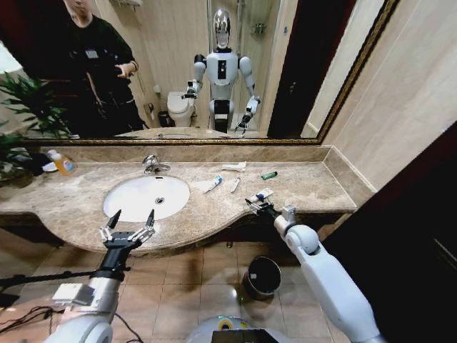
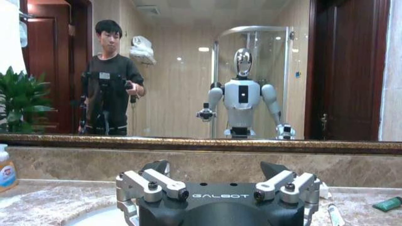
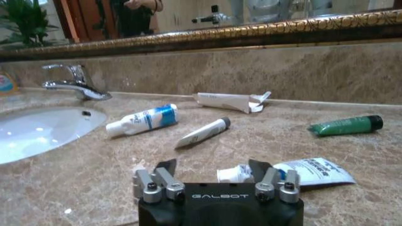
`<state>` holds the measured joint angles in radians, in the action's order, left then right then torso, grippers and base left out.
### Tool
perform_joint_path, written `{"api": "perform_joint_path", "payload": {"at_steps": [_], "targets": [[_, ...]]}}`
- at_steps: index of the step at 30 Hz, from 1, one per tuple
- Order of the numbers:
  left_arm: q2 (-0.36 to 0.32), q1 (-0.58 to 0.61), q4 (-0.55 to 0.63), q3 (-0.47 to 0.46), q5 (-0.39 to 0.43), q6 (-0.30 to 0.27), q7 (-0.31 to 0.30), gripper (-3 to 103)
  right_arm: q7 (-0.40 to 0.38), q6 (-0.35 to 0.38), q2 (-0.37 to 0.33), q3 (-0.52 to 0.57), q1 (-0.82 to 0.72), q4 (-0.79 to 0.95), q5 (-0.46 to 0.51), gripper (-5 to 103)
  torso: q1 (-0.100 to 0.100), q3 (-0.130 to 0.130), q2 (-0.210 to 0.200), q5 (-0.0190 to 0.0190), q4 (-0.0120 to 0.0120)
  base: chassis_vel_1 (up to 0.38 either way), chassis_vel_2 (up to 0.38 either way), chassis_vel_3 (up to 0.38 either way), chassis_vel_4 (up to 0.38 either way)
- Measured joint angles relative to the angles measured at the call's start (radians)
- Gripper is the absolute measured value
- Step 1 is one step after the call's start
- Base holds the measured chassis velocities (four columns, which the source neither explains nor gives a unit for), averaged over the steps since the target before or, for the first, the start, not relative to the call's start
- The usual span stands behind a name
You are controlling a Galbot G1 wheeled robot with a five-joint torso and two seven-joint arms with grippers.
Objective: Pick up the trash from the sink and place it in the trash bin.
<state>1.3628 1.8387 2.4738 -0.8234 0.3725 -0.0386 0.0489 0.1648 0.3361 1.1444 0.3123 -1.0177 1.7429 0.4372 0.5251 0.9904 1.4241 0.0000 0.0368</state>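
Our right gripper (image 3: 212,170) hangs partly open at the counter's front edge, right by a flat white tube (image 3: 300,171). It looks light and squishy, so we should pinch its middle. Farther back lie more tubes (image 3: 142,120) and a green one (image 3: 346,125). The left gripper (image 1: 128,224) waits open before the sink (image 1: 121,202). The trash bin (image 1: 263,276) sits on the floor.

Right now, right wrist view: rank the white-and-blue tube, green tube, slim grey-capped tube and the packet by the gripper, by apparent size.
1. Packet, though it lies nearest the camera.
2. White-and-blue tube and green tube: too alike to rank.
3. Slim grey-capped tube.
The right gripper, open, partly hides the packet.
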Motion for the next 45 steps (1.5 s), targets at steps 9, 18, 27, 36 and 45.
{"api": "perform_joint_path", "payload": {"at_steps": [9, 18, 27, 36, 45], "targets": [[0.0, 0.0, 0.0, 0.0, 0.0, 0.0, 0.0, 100, -0.001, -0.008, 0.004, -0.012, -0.005, -0.015, -0.029, 71, 0.0, 0.0, 0.0, -0.0001, -0.0001, 0.0, 0.0, 0.0, 0.0], [0.0, 0.0, 0.0, 0.0, 0.0, 0.0, 0.0, 100, -0.018, -0.009, 0.009, -0.029, 0.0, -0.015, -0.036, 38, 0.0, 0.0, 0.0, 0.0, 0.0, 0.0, 0.0, 0.0, 0.0], [0.0, 0.0, 0.0, 0.0, 0.0, 0.0, 0.0, 100, -0.026, -0.016, 0.012, -0.038, 0.006, -0.015, -0.045, 19, 0.0, 0.0, 0.0, 0.0, 0.0, 0.0, 0.0, 0.0, 0.0], [0.0, 0.0, 0.0, 0.0, 0.0, 0.0, 0.0, 100, -0.052, -0.03, 0.011, -0.028, -0.007, 0.034, -0.033, 19, 0.0, 0.0, 0.0, 0.0, 0.0, 0.0, 0.0, 0.0, 0.0], [0.0, 0.0, 0.0, 0.0, 0.0, 0.0, 0.0, 100, -0.071, -0.014, -0.013, 0.078, -0.122, 0.243, 0.014, 19, 0.0, 0.0, 0.0, 0.0, 0.0001, 0.0, 0.0, 0.0, 0.0]]}}
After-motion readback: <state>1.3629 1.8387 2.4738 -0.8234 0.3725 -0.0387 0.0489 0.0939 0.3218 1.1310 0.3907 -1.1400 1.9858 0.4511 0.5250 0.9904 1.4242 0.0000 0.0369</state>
